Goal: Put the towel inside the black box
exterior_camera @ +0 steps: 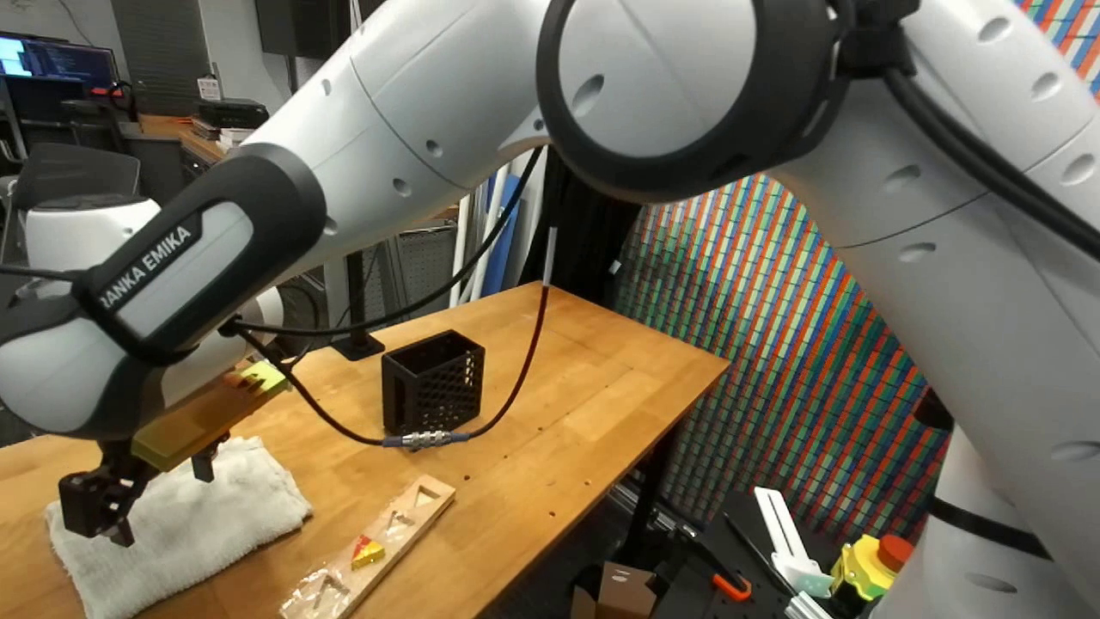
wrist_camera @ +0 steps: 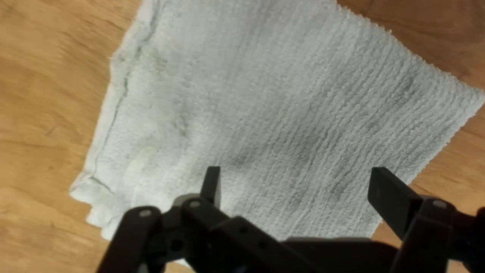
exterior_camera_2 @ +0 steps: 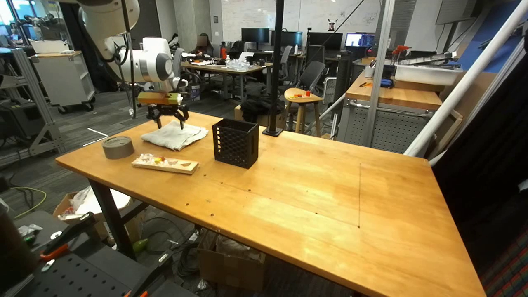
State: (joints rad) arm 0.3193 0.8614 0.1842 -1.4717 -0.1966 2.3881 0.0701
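The white towel lies folded and flat on the wooden table in both exterior views (exterior_camera: pixel 219 524) (exterior_camera_2: pixel 177 138). It fills most of the wrist view (wrist_camera: pixel 265 98), with a rumpled edge on the left and a corner at the right. The black box stands upright on the table beside the towel in both exterior views (exterior_camera: pixel 432 387) (exterior_camera_2: pixel 236 144). It is open at the top with lattice walls. My gripper (exterior_camera: pixel 163 505) (exterior_camera_2: pixel 170 125) (wrist_camera: pixel 293 170) is open and empty over the towel, pointing down, fingers apart. I cannot tell whether the tips touch the cloth.
A wooden puzzle board (exterior_camera: pixel 400 529) (exterior_camera_2: pixel 165 164) with small coloured pieces lies near the towel and box. A grey tape roll (exterior_camera_2: pixel 118 147) stands near the table's end. A black post (exterior_camera_2: pixel 273 131) rises behind the box. A cable (exterior_camera: pixel 526 370) hangs from the arm.
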